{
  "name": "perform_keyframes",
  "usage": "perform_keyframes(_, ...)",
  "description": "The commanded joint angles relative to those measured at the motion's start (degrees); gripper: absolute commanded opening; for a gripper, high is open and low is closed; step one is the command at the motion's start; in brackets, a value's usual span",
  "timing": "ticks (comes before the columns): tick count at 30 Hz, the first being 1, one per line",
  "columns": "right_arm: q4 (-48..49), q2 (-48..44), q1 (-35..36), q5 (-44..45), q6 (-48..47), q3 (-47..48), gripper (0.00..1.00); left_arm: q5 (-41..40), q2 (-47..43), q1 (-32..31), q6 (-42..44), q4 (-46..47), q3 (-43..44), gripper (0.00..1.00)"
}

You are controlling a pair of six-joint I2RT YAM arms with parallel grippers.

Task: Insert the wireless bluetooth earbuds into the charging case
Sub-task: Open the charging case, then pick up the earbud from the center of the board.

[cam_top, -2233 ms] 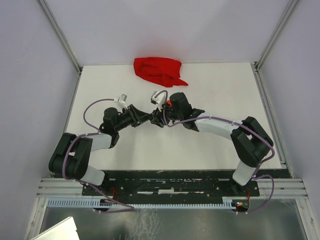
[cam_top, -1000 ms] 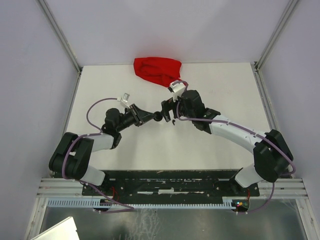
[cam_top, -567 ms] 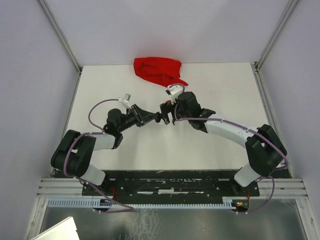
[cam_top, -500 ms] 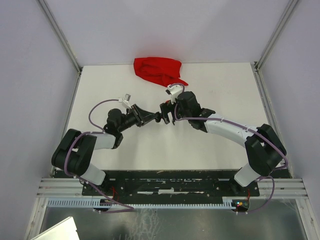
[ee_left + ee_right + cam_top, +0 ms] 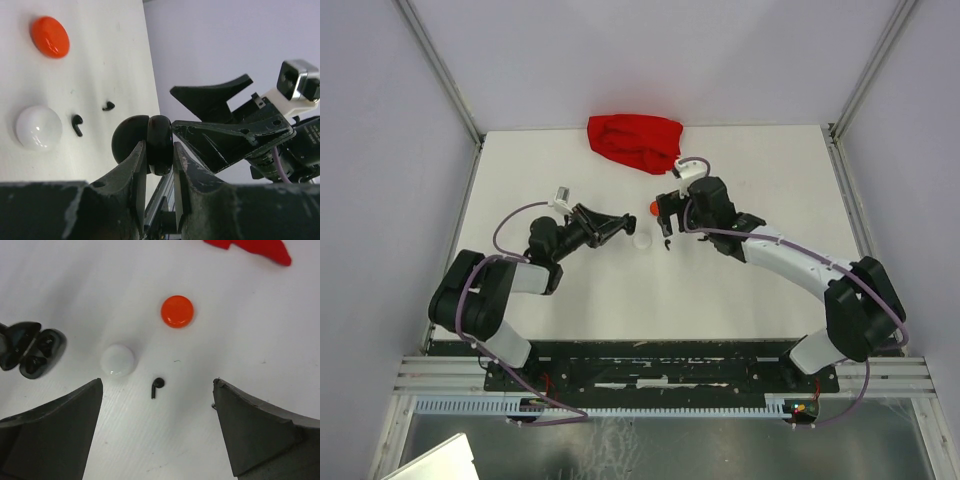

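As loading is intended, the charging case (image 5: 159, 134) is clenched by the left gripper (image 5: 160, 156); the right gripper (image 5: 156, 394) is spread. An earbud (image 5: 158, 386) is framed beneath.

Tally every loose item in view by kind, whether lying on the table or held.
Charging cases: 3 (orange case, white case, black case)
Black earbuds: 2
Red cloth: 1
Total: 6

Left arm (image 5: 515, 283) and right arm (image 5: 775, 255) are showing white shells, black joints, purple cables (image 5: 500, 225) looping beyond the base plate (image 5: 660, 368).
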Motion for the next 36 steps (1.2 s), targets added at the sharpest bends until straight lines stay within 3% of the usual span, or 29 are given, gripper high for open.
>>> perform_keyframes(1,-3.80,-3.43,-1.91,4.78,0.95,0.28,0.99,-1.91,1.67,1.60,-4.30,6.84,0.70,0.03)
perform_keyframes(8,-14.76,4.63,-1.98,5.96,0.55,8.69,1.00,-0.84,6.54,1.95,-8.84,16.11,-1.42,0.03)
perform_keyframes(14,-19.38,12.82,-1.96,5.48,0.10,14.30,0.91,0.90,10.82,2.49,-14.23,25.60,-2.77,0.03)
perform_keyframes(24,-22.15,22.45,-1.90,1.23,0.48,21.46,0.64,2.49,7.19,4.34,-12.26,21.50,-4.75,0.03)
perform_keyframes(36,-24.59,26.35,-1.86,-2.53,1.84,24.27,0.60,3.22,5.81,5.74,-11.18,20.07,-5.79,0.03)
